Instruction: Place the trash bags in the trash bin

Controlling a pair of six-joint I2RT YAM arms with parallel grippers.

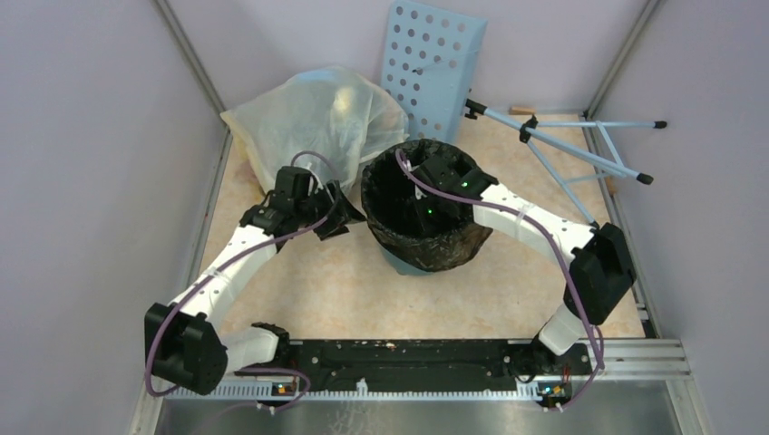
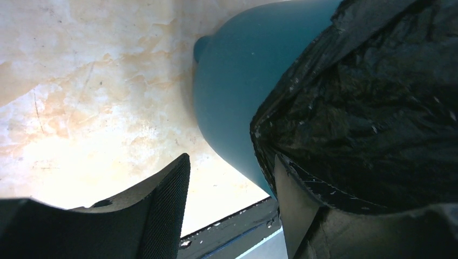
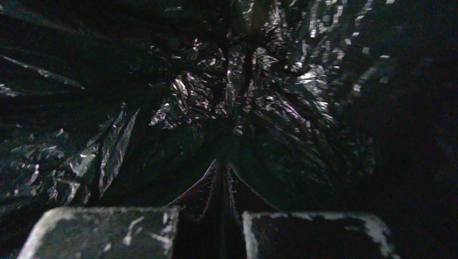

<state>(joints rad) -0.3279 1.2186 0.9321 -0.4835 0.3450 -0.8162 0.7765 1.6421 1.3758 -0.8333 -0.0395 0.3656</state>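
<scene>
Currently your right gripper (image 3: pixel 221 229) is down inside the trash bin (image 1: pixel 396 261), with its jaws pressed together on a pleat of the trash bag (image 1: pixel 440 245); the creases fan out from the pinch. That black bag lines the teal bin and folds down over its rim. Your left gripper (image 2: pixel 231 178) sits outside at the bin's left wall, jaws spread, one finger (image 2: pixel 294 210) against the bag's hanging hem, clamping nothing.
</scene>
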